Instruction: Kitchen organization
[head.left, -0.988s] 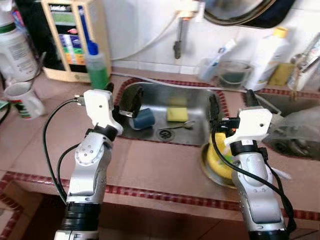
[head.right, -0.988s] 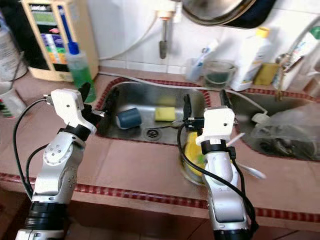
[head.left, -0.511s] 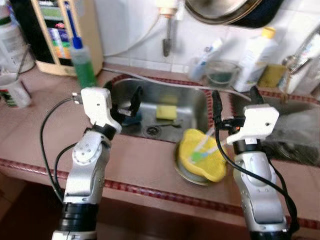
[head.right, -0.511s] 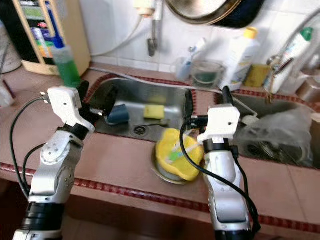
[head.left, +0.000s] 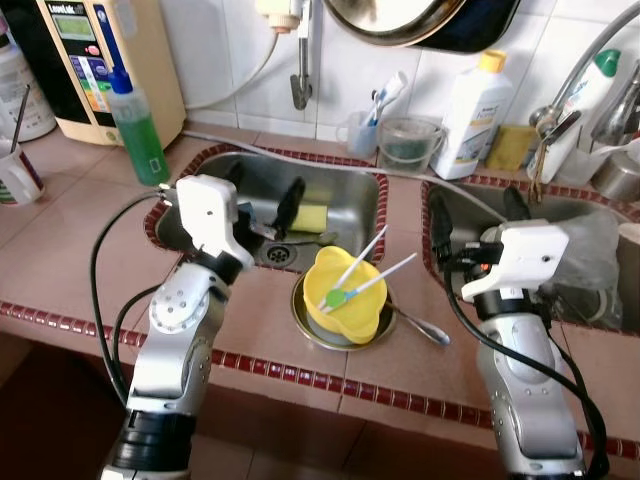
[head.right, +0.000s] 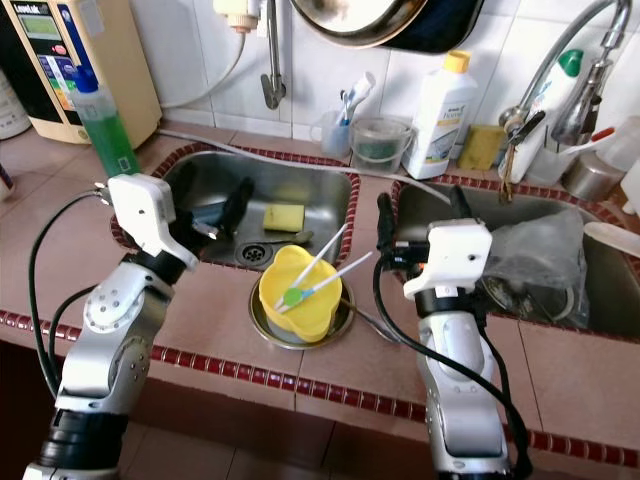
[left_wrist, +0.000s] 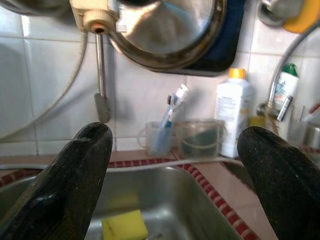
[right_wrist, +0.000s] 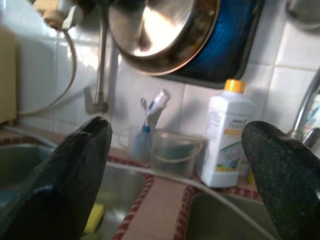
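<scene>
Left tool (head.left: 262, 201) spread (wrist view: pan (left_wrist: 170, 30) overhead).

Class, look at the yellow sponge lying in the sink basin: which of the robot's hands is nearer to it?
Left. The left hand hovers over the basin beside the yellow sponge; the right hand is over the other basin, farther away.

a yellow bowl (head.left: 343, 292) sits upright in a metal dish (head.left: 300, 318) on the tiled counter, at four o'clock from the sink drain. two white sticks (head.left: 362, 268) lean in it toward two o'clock.
</scene>
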